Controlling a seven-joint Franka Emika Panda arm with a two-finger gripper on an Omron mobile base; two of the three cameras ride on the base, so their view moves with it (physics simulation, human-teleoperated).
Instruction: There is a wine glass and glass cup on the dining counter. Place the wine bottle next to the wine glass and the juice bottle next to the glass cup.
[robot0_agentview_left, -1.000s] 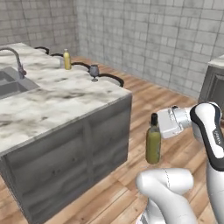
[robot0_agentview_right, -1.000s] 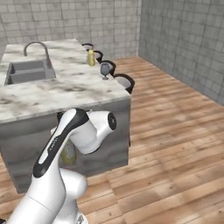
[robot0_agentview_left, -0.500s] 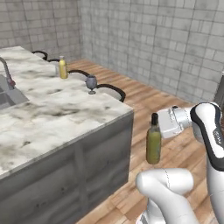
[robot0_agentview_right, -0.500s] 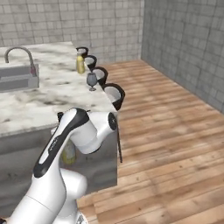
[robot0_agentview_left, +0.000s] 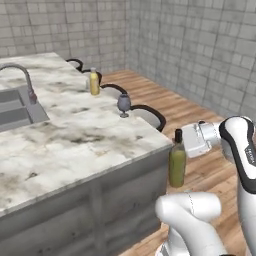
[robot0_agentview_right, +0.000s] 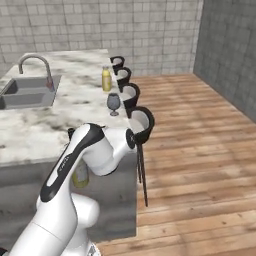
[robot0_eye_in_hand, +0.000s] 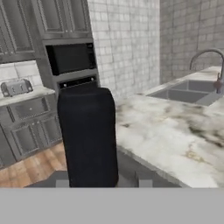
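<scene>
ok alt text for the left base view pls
The tool holds an olive-green wine bottle upright in the air beside the corner of the marble dining counter. On the counter stand a wine glass and, further back, a yellow juice bottle.

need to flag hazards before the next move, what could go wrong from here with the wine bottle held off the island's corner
1. The wine bottle hangs below the dining counter top beside its corner; moving inward without lifting could knock it against the edge.
2. The wine glass stands near the stool-side edge; a sweeping placement could tip it.
3. The gripper holds near the neck, so the bottle might swing.
</scene>
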